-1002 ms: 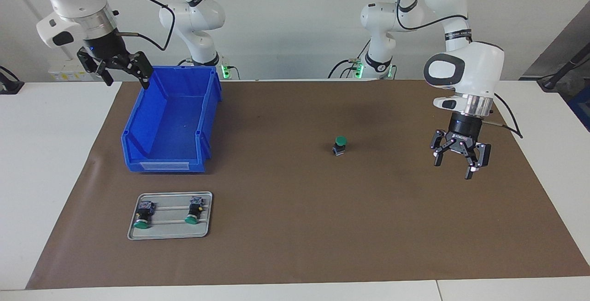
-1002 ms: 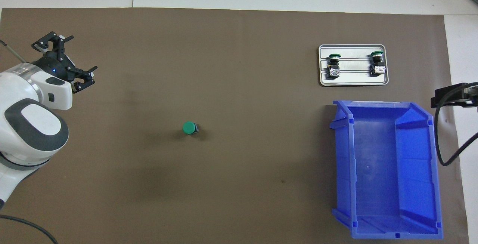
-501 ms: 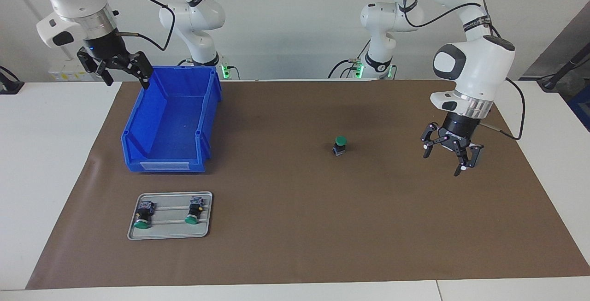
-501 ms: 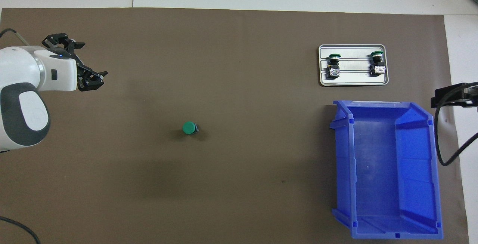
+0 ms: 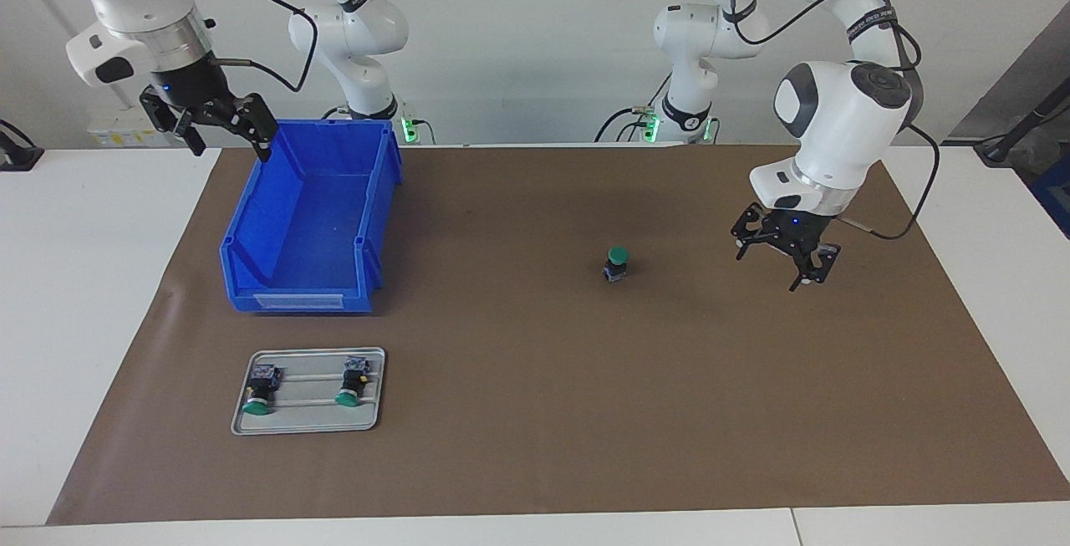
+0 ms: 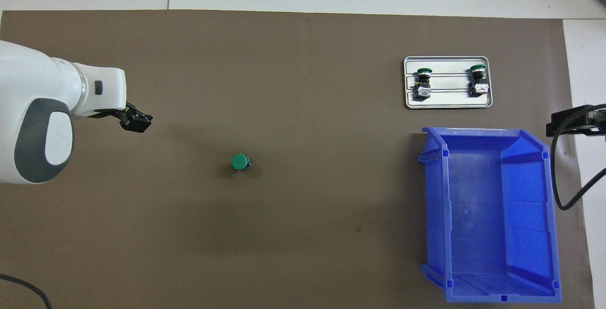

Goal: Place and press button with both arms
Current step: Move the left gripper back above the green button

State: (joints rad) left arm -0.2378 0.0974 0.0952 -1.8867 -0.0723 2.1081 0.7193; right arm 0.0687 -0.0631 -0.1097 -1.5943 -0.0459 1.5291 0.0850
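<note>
One button (image 5: pixel 617 262) stands upright on the brown mat, green cap up, also seen from overhead (image 6: pixel 240 162). My left gripper (image 5: pixel 773 267) hangs open and empty over the mat, a short way from the button toward the left arm's end. In the overhead view the white wrist hides most of it and only a fingertip (image 6: pixel 136 122) shows. My right gripper (image 5: pixel 227 143) waits open and empty in the air by the end of the blue bin (image 5: pixel 292 299) farthest from the robots.
A grey tray (image 5: pixel 309 417) (image 6: pixel 450 103) lies farther from the robots than the bin (image 6: pixel 433 205), with two more green-capped buttons (image 5: pixel 259 392) (image 5: pixel 353 384) lying on their sides on it. The bin holds nothing. Bare mat surrounds the upright button.
The left gripper has swung over the mat toward the button and nearer the robots, its wrist turning. The right arm, button, bin and tray have not moved.
</note>
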